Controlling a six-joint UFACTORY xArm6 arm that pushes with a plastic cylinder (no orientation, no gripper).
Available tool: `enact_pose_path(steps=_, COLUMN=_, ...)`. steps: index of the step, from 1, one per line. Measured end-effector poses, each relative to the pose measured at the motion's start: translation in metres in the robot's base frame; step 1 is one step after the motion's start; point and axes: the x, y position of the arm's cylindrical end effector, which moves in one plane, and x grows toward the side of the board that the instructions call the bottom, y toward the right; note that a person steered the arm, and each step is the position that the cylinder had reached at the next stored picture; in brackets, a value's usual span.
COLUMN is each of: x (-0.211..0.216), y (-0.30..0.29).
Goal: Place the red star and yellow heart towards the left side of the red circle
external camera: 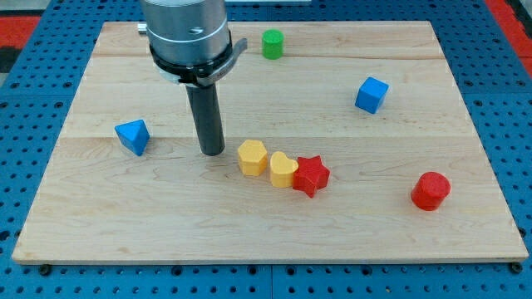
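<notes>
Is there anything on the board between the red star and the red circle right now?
No. In the camera view, only bare wood lies between the red star and the red circle; the blue cube sits well above that line.

Bright, even overhead light falls on the pale wooden board (274,232); shadows are short and soft (the faintest hugs my tip (213,153)). Focus is sharp throughout, without glare, blur or evident edge distortion.
</notes>
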Motion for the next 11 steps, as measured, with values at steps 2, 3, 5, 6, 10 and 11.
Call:
enact_pose_path(steps=2, x=0.012, y=0.049)
enact_pose_path(steps=3, x=0.012, y=0.045)
enact_pose_path(steps=5, x=0.020, y=0.044)
enact_pose_path(steps=6, x=0.025, y=0.059)
enact_pose_path(steps=10, x=0.048, y=0.160)
enact_pose_path(steps=11, x=0.076, y=0.082)
